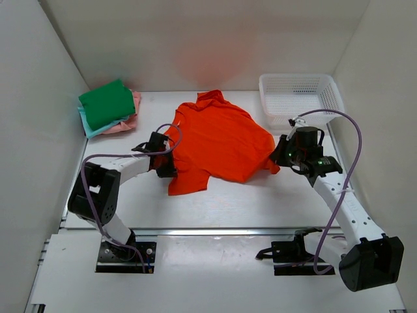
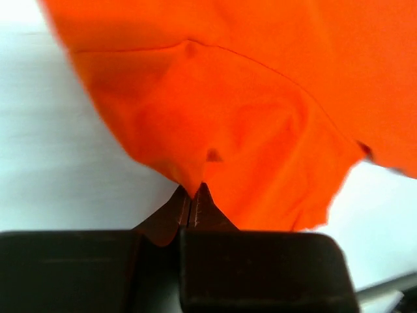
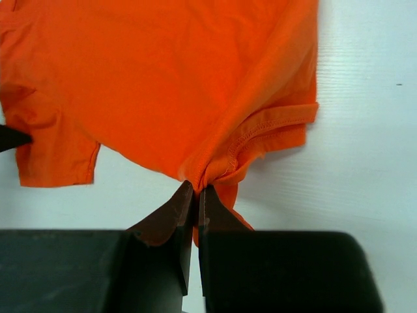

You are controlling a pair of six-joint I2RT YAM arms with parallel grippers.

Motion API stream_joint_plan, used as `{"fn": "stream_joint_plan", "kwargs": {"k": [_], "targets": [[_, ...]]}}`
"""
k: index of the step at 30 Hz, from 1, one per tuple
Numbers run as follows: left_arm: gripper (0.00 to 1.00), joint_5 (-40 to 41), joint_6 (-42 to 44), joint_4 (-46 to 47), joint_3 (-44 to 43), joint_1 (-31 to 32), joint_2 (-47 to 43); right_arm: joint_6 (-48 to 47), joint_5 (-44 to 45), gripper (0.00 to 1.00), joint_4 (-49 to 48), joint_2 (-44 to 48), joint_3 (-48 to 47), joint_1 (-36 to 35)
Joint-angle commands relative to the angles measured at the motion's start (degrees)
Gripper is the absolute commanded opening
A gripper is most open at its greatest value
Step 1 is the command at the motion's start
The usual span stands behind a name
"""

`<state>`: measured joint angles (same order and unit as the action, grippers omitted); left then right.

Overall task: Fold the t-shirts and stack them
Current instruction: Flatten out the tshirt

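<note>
A white table (image 1: 228, 202) stands boxed in by plain white walls (image 1: 195, 39) on three sides. In the middle of it lies the bright orange t-shirt (image 1: 218, 140), unfolded and loosely spread, its collar towards the left and its cloth rumpled along the near side.

The left gripper (image 2: 193, 195) is clenched on the shirt's left edge. The left wrist view shows its two fingers pressed together, with a peak of orange cloth pinched between the tips and the fabric drawn up out of them. The right gripper (image 3: 197, 192) is clamped on the opposite edge, at the bottom hem, whose stitching shows in the right wrist view. A bunch of cloth is caught between its closed fingers, and a small tail hangs below the tips. From above, both arms reach in from the near edge, one at each side of the garment.

In the far left corner, well apart from the orange shirt, sits a stack of folded shirts. The green t-shirt (image 1: 106, 103) is on top, with the pink t-shirt (image 1: 130, 120) and the light teal t-shirt (image 1: 98, 130) showing beneath it at the edges. A white mesh basket (image 1: 296, 78) stands in the far right corner, just beyond the right gripper.
</note>
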<state>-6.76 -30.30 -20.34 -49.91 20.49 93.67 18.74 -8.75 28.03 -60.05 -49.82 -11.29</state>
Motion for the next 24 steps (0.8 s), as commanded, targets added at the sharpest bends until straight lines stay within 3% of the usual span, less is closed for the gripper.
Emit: {"fn": "stream_joint_plan", "kwargs": {"k": [1,5,9,12,14,17,24], "targets": [[0.0,-4.75,-1.42,-2.24,-3.6,-3.08,-10.31,-1.77,0.05,0.0,-0.61,1.52,-3.51,1.79],[0.0,4.18,-4.05,-5.68,-20.52,-8.17,-22.1,-1.26,0.92,0.0,-0.61,0.55,-11.25,4.34],[0.0,6.68,-3.54,-9.53,-44.5,-11.97,-21.16,-4.22,8.46,0.0,-0.17,-0.59,-23.53,2.78],[0.0,12.81,-0.63,-11.39,-56.66,-9.69,-20.19,-9.23,17.27,0.0,-6.22,4.66,-23.57,0.83],[0.0,13.27,-2.64,-10.95,-59.85,-10.46,-21.77,-9.6,14.23,0.0,-8.86,6.87,-24.0,3.27],[0.0,13.7,-2.4,-12.97,-64.16,-11.53,-22.48,-9.07,6.15,0.0,-4.32,6.53,-29.79,10.31],[0.0,10.82,-5.36,-15.25,-63.21,-13.54,-20.2,-7.23,3.31,0.0,-1.14,-1.45,-38.41,6.11]]}}
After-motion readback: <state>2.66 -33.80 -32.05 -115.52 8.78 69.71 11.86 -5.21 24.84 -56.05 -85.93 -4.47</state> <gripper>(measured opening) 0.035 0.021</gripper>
